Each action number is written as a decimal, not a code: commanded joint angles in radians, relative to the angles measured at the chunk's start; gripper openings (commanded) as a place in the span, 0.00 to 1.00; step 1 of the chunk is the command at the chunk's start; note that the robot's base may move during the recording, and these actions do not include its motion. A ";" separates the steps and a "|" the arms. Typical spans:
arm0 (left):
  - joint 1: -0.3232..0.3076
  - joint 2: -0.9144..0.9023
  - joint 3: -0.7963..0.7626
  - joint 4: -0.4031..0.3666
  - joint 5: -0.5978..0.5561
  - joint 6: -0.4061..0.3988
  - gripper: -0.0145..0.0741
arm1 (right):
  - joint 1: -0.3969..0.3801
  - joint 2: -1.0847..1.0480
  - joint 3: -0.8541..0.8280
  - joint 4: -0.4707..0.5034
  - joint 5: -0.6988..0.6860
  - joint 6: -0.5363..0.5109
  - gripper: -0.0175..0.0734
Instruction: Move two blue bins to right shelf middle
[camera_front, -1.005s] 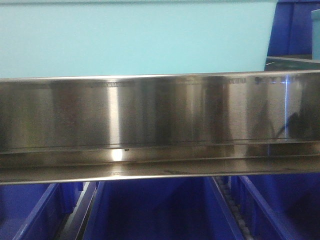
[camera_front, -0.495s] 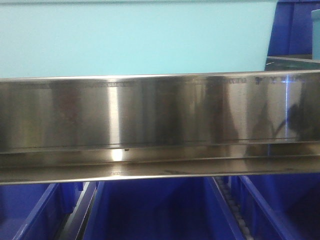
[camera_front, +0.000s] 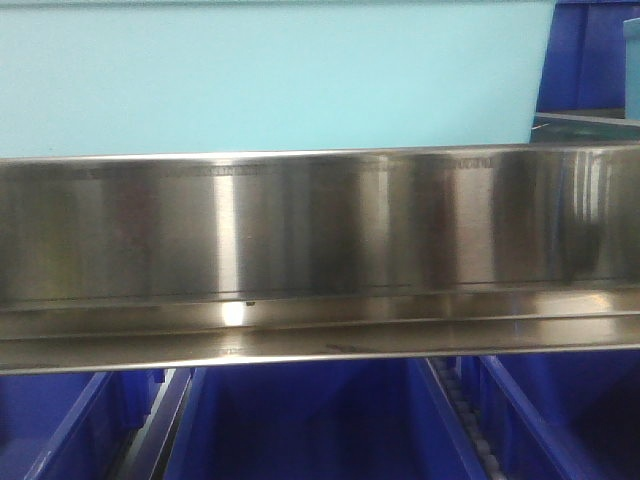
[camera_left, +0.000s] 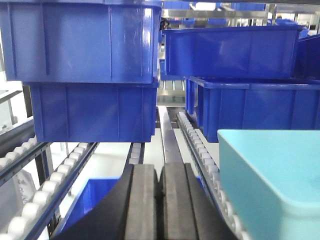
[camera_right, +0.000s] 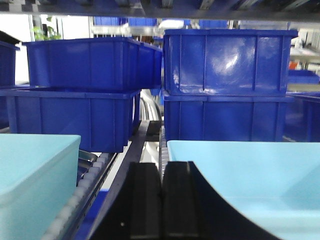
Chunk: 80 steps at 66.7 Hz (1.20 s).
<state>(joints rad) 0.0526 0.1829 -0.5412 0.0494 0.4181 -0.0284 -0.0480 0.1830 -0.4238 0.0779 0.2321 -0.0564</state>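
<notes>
Moved: dark reflection on the steel rail's right end is gone.
Left fingers: pressed together, empty.
Right fingers: same, empty.
Blue bins: stacked on roller shelf, ungrabbed.
Progress: nothing moved yet, I reckon.

a brushed steel shelf rail spans the front view, a glare spot low on it. roller tracks run back above a pale floor; bright light shows far behind.
</notes>
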 joint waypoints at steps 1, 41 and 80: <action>-0.007 0.098 -0.085 0.005 0.042 -0.008 0.04 | 0.001 0.109 -0.099 0.004 0.037 -0.003 0.01; -0.007 0.578 -0.406 0.020 0.053 -0.008 0.04 | 0.001 0.612 -0.510 0.102 0.049 -0.001 0.01; -0.278 1.120 -0.926 0.135 0.529 -0.322 0.04 | 0.325 1.122 -0.986 -0.227 0.694 0.414 0.04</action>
<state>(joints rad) -0.1751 1.2611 -1.3912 0.1642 0.8933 -0.3096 0.2282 1.2526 -1.3254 -0.0803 0.8182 0.2986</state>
